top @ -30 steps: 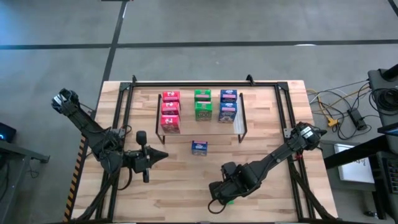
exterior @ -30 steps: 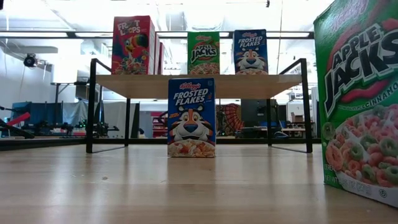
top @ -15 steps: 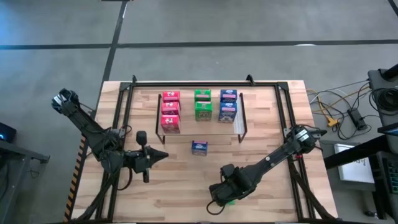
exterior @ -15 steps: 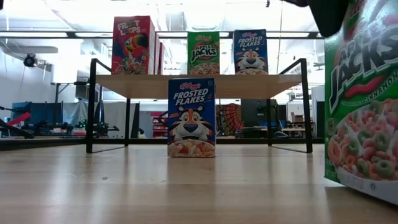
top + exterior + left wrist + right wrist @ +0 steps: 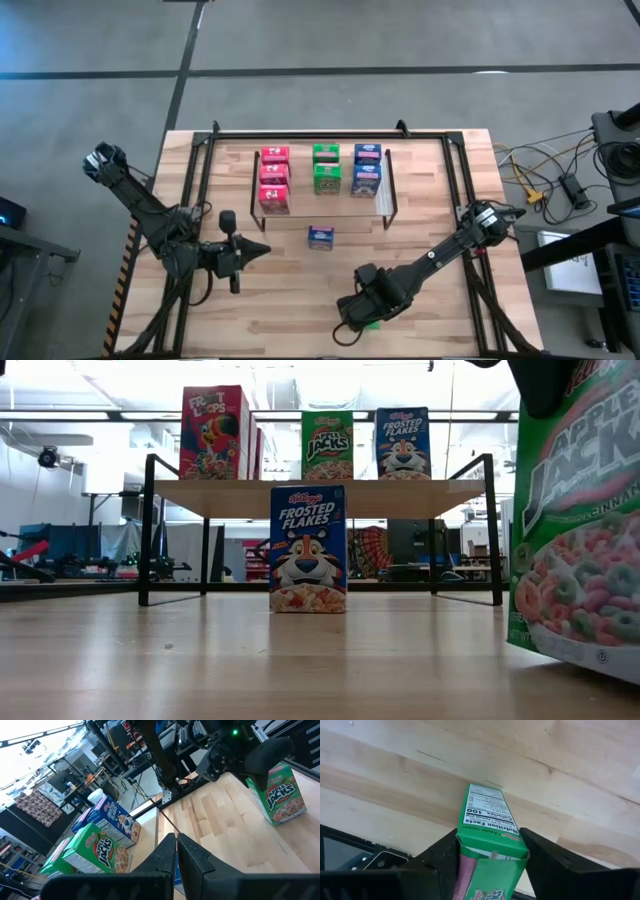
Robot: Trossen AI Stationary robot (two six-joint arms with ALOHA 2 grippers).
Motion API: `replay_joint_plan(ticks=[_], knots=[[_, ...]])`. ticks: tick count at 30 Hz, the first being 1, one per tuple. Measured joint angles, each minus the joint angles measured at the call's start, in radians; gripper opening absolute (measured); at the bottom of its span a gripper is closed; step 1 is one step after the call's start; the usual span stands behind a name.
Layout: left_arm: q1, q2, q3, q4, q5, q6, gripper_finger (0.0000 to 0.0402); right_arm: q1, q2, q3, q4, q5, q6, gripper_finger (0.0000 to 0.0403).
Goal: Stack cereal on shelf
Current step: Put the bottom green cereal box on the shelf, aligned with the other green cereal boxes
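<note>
Landmark for this report: the low black wire-framed shelf with a light wood top [image 5: 392,205], standing toward the far side of the wooden table [image 5: 440,210].

Shelf contents, seen from above: red cardboard cereal boxes [image 5: 273,180] at its left end, green boxes [image 5: 326,168] in the middle, blue boxes [image 5: 367,170] at its right end. A further blue Frosted Flakes box [image 5: 320,236] stands upright on the table just in front of the shelf, near its middle.

The box in hand is a green Apple Jacks cardboard box [image 5: 490,822], well in front of the shelf and toward its right end, close to the table's near edge. In the low view it leans, one lower corner off the wood.

The right gripper [image 5: 487,845] sits directly over this box. Its two dark fingers [image 5: 445,852] flank the broad front and back faces, one at each side, touching; the gap equals the box's thickness. The box is held between them. The box's long axis runs straight out between the fingers.

The left gripper [image 5: 176,851] waits in front of the shelf's left end, fingers pressed together, holding nothing.

Judgement: the right arm is plainly the nearer. The carry runs from the box back toward the shelf's middle, where the green boxes stand.
</note>
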Motion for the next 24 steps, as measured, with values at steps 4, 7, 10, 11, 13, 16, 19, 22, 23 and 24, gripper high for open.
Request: replay_joint_plan(ticks=[4, 7, 10, 11, 13, 16, 19, 22, 23, 24], knots=[[0.000, 0.000, 0.000, 0.000, 0.001, 0.000, 0.0000, 0.000, 0.000, 0.006, -0.001, 0.000, -0.032, 0.0179], [0.000, 0.000, 0.000, 0.001, 0.002, -0.002, 0.0000, -0.006, -0.008, 0.031, -0.004, 0.013, -0.092, 0.0178], [0.000, 0.000, 0.000, 0.001, 0.016, -0.008, 0.0000, -0.018, -0.021, 0.078, -0.022, 0.083, -0.175, 0.0178], [0.000, 0.000, 0.000, 0.002, 0.018, -0.010, 0.0000, -0.023, -0.026, 0.097, -0.036, 0.107, -0.205, 0.0178], [0.000, 0.000, 0.000, 0.003, 0.018, -0.020, 0.0000, -0.034, -0.035, 0.141, -0.064, 0.157, -0.272, 0.0178], [0.000, 0.000, 0.000, 0.001, 0.018, -0.041, 0.0000, -0.053, -0.042, 0.221, -0.133, 0.241, -0.397, 0.0178], [0.000, 0.000, 0.000, -0.006, 0.018, -0.062, 0.0000, -0.082, -0.043, 0.310, -0.189, 0.309, -0.540, 0.0178], [0.000, 0.000, 0.000, -0.013, 0.018, -0.080, 0.0000, -0.123, -0.044, 0.392, -0.211, 0.349, -0.702, 0.0178], [0.000, 0.000, 0.000, -0.015, 0.018, -0.086, 0.0000, -0.139, -0.044, 0.415, -0.218, 0.358, -0.756, 0.0178], [0.000, 0.000, 0.000, -0.018, 0.018, -0.088, 0.0000, -0.155, -0.044, 0.438, -0.224, 0.365, -0.813, 0.0178]])
